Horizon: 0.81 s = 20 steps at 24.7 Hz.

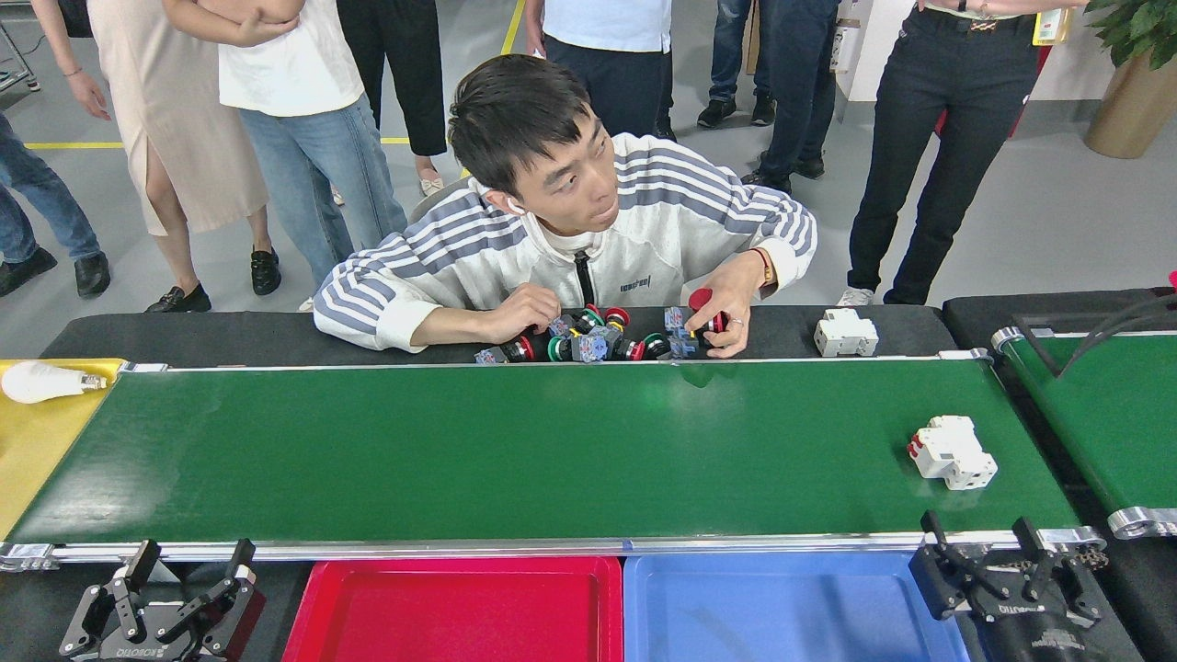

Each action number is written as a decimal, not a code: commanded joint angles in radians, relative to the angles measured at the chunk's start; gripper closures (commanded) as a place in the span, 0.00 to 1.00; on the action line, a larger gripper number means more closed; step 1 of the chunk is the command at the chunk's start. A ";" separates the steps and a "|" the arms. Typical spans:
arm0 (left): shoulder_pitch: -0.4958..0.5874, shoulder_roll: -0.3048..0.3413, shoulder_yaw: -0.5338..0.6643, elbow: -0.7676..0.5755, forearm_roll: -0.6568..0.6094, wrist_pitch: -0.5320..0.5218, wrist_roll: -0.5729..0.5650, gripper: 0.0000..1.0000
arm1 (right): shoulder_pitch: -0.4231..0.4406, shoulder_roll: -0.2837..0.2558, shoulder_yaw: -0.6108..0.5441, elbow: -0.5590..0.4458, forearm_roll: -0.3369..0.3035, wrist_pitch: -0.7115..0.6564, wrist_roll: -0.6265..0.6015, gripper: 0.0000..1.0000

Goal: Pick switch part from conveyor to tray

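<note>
A white switch part with red levers lies tilted on the glossy green conveyor, near its right end. My right gripper stands open just below the belt's near frame, a little in front of that part and not touching it. At the bottom left my left gripper is open with nothing between its fingers. A red tray and a blue tray sit side by side under the belt's near edge, both bare.
A person leans over the far side, hands on a pile of red and green push buttons. Another white part rests on the black table. A bulb lies on a yellow tray. A second green belt lies at right.
</note>
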<state>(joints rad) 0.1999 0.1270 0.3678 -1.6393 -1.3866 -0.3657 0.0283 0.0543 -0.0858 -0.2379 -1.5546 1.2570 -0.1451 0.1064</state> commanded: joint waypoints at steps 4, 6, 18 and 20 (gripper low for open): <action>-0.022 0.013 -0.007 0.003 -0.003 -0.001 0.009 0.00 | -0.064 -0.026 0.006 0.041 0.005 0.004 0.078 0.01; -0.043 0.011 -0.013 0.016 -0.005 -0.001 0.007 0.00 | -0.085 -0.026 0.025 0.057 0.007 0.004 0.095 0.01; -0.082 0.014 -0.027 0.073 -0.006 0.001 0.007 0.00 | -0.243 -0.031 0.213 0.217 0.009 0.094 0.133 0.01; -0.094 0.014 -0.027 0.075 -0.006 0.001 0.007 0.00 | -0.275 -0.032 0.252 0.255 0.009 0.105 0.145 0.07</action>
<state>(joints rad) 0.1204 0.1298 0.3390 -1.5568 -1.3909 -0.3684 0.0323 -0.1963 -0.1090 0.0003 -1.3040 1.2649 -0.0567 0.2422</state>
